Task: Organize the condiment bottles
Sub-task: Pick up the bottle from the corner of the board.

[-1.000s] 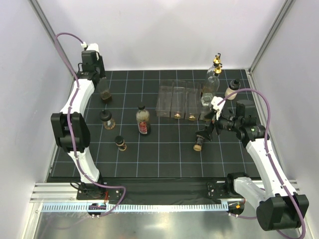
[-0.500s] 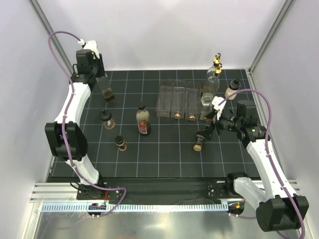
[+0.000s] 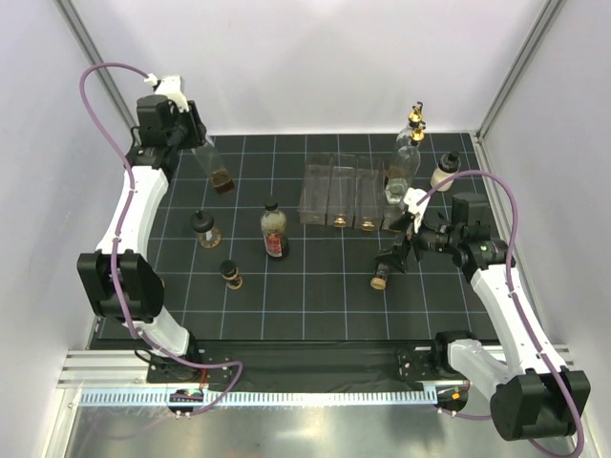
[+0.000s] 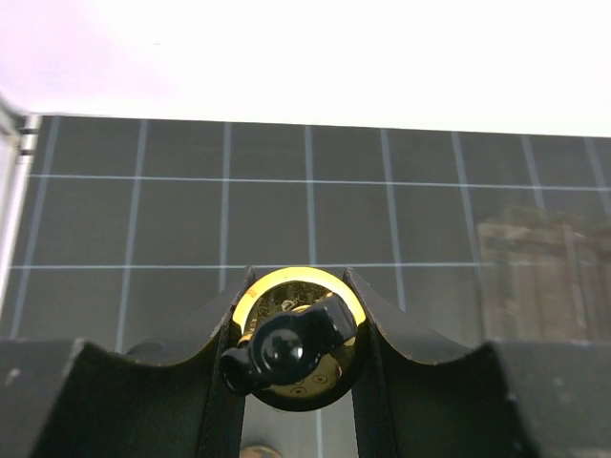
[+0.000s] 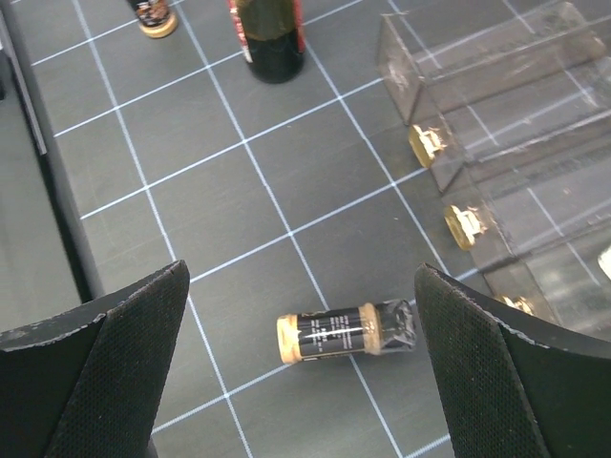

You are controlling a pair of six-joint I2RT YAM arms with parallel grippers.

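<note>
One fallen bottle [image 5: 348, 331] lies just below your right gripper [image 5: 301, 275], between its wide-spread fingers [image 5: 115, 372]; long axis runs finger to finger; left gripper [image 4: 298, 279] clamps a black-capped bottle [image 4: 298, 345].

1. A black mat [image 3: 315, 305] marked with a thin white grid covers the work surface.
2. A plain white back wall [image 3: 334, 57] rises behind it.
3. White side panels close in the left [image 3: 38, 191] and the right [image 3: 578, 191].
4. Slanting aluminium posts run up the left [image 3: 81, 38] and right [image 3: 517, 67] back corners.
5. At the near edge lie a plain black band [image 3: 315, 355], an aluminium rail [image 3: 95, 367], a white toothed strip [image 3: 315, 396] and a brushed metal sheet [image 3: 315, 434].
6. The light is bright, soft and even; the left wrist view washes the wall out to white.
</note>
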